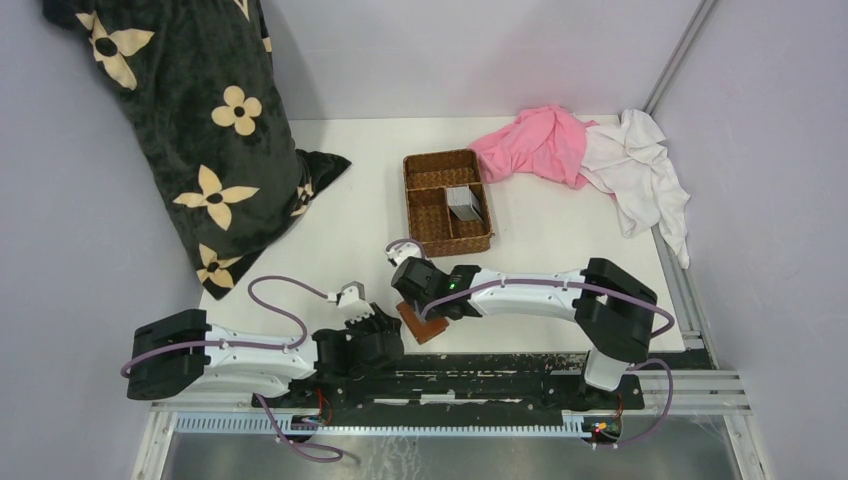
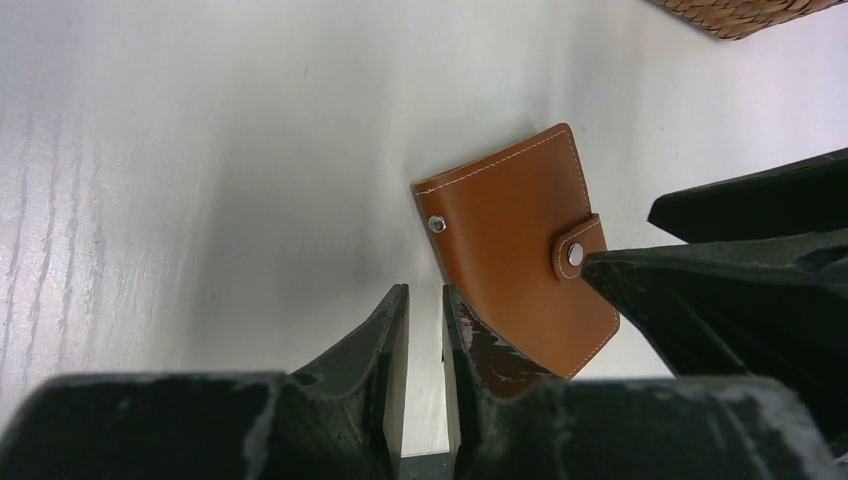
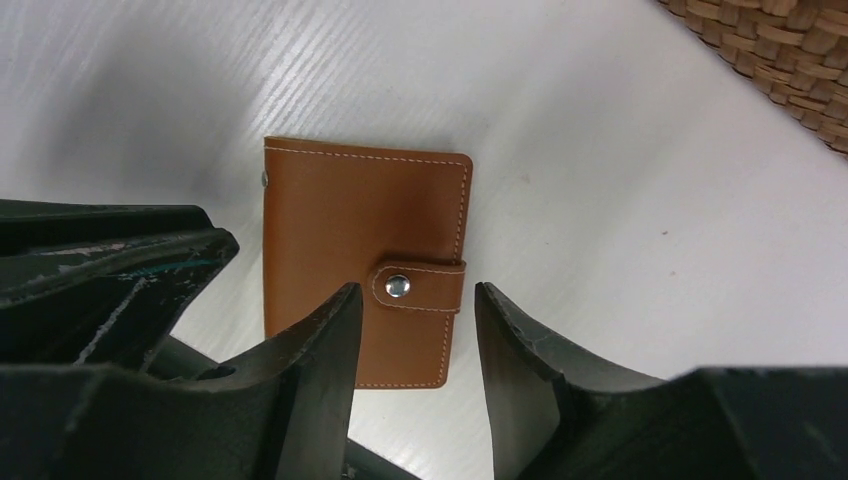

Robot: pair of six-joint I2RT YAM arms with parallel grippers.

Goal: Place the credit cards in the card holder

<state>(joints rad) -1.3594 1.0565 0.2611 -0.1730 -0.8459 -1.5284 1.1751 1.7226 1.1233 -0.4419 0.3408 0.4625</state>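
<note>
The card holder [image 1: 424,327], a shut brown leather wallet with its snap tab fastened, lies flat near the table's front edge. It shows in the left wrist view [image 2: 515,260] and the right wrist view [image 3: 345,225]. My right gripper [image 3: 415,300] is open and empty just above it, with the jaws either side of the snap tab; it also shows in the top view [image 1: 428,308]. My left gripper [image 2: 425,300] is empty, with the jaws almost together, just left of the wallet's edge. The grey credit cards [image 1: 463,203] stand in a compartment of the wicker basket.
The brown wicker basket [image 1: 425,165] sits mid-table beyond the wallet; its corner shows in both wrist views [image 2: 740,12] [image 3: 790,60]. Pink and white cloths [image 1: 590,155] lie at the back right. A dark flowered pillow [image 1: 200,120] leans at the back left.
</note>
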